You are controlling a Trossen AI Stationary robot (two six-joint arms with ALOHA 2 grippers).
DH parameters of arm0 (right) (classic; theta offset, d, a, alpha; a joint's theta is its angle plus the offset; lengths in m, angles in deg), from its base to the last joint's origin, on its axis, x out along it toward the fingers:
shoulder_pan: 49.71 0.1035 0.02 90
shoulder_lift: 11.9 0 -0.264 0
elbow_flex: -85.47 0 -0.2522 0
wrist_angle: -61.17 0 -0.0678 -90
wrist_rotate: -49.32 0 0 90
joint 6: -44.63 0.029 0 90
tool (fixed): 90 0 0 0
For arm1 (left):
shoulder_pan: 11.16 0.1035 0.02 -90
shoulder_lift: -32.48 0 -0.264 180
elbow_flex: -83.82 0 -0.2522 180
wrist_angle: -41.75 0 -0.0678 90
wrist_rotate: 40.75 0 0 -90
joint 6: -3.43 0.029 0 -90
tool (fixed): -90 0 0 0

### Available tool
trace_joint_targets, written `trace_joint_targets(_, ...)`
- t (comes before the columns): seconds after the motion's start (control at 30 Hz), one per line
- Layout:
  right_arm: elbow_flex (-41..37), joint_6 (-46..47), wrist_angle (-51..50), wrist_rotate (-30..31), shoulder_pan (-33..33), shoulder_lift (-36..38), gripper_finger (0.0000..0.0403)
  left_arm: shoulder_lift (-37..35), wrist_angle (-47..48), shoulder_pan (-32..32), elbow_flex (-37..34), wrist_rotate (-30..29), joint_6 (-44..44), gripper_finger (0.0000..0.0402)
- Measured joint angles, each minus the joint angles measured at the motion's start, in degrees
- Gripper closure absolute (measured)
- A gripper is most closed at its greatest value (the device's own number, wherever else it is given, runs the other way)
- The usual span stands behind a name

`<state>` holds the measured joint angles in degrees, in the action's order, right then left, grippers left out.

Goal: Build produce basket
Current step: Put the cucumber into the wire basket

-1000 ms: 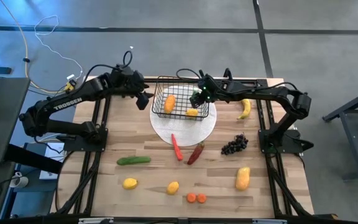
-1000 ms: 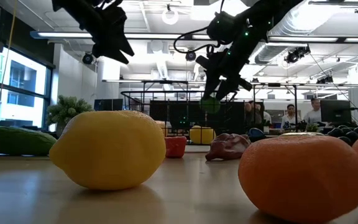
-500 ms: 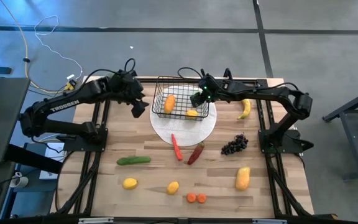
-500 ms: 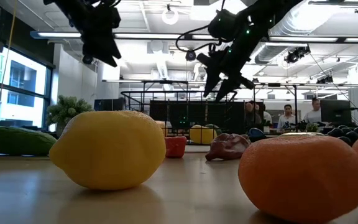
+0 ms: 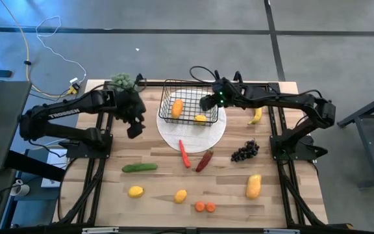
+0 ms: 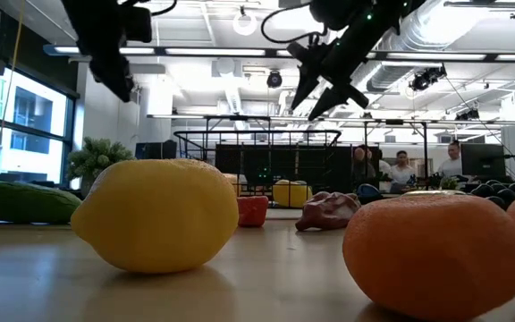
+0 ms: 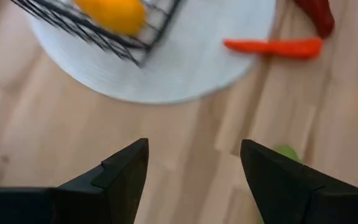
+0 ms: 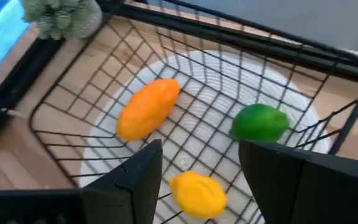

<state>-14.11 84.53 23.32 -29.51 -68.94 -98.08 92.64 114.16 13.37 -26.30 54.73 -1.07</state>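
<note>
My right claw (image 5: 206, 103) hangs empty, fingers apart, above the far right corner of the basket (image 5: 188, 109), the natural spot for having dropped a piece in. Below it lie an orange mango (image 8: 146, 108), a lemon (image 8: 197, 193) and a green lime (image 8: 260, 122). The basket sits on the white plate (image 5: 213, 133), which marks its place on the counter (image 5: 161, 185). My left claw (image 5: 134, 128), also apart and empty, points down left of the plate, toward the cucumber (image 5: 139, 168), likely my next pick. Both arms reach inward.
</note>
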Motion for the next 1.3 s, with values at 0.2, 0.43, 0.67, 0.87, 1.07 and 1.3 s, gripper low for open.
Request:
trace_joint_targets(0.2, 0.0, 0.6, -0.2, 0.3, 3.5, 0.1, 0.0210, 0.0, 2.6, -9.1, 0.0, 0.0, -6.8, 0.0158)
trace_joint_targets(0.43, 0.0, 0.4, -1.0, -2.1, 5.8, 0.8, 0.0210, 0.2, 2.9, -21.4, 0.0, -0.9, -14.6, 0.0158)
trace_joint_targets(0.67, 0.0, -1.4, -2.6, -2.3, 7.6, 4.5, 0.0210, 0.9, 0.4, -33.5, -2.9, -4.7, -23.7, 0.0158)
trace_joint_targets(0.87, 0.0, -1.4, -4.7, -2.4, 8.5, 8.2, 0.0210, 1.6, -5.5, -40.1, -8.9, -4.8, -31.2, 0.0158)
trace_joint_targets(1.07, 0.0, -1.4, -7.5, -2.3, 9.3, 9.6, 0.0210, 4.7, -10.1, -42.4, -12.9, -4.8, -34.6, 0.0158)
trace_joint_targets(1.3, 0.0, -1.4, -11.3, -2.3, 10.0, 9.6, 0.0210, 10.9, -11.7, -43.0, -13.2, -5.1, -34.9, 0.0158)
